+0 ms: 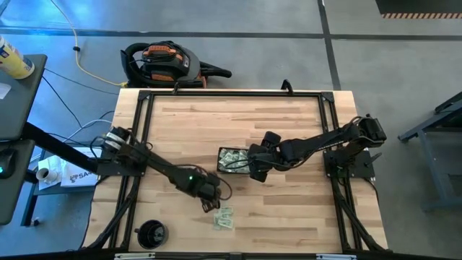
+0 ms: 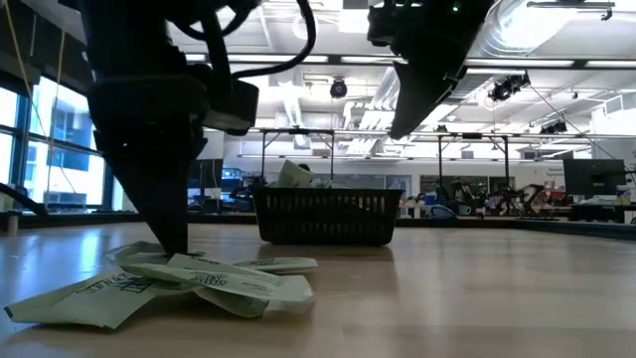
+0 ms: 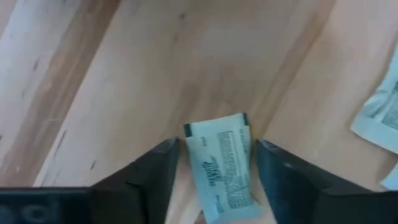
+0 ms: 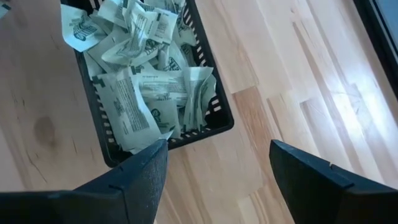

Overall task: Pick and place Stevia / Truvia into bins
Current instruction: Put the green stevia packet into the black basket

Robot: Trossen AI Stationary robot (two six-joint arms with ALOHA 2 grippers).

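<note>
The black mesh tray (image 1: 232, 160) sits mid-table, filled with pale green and white sachets (image 4: 143, 81). A small pile of loose sachets (image 1: 224, 218) lies on the wood near the table's front; it also shows in the low view (image 2: 199, 278). My left gripper (image 1: 211, 201) is open, lowered to the table at the pile's far left edge. One sachet (image 3: 221, 165) lies between its fingers, with a narrow gap on each side. My right gripper (image 1: 256, 172) is partly open and empty, raised above the tray's right end (image 4: 217, 143).
A round black cup-like object (image 1: 151, 233) stands at the table's near left corner. A black frame (image 1: 231, 94) runs around the tabletop. Bare wood lies to the right of and in front of the tray.
</note>
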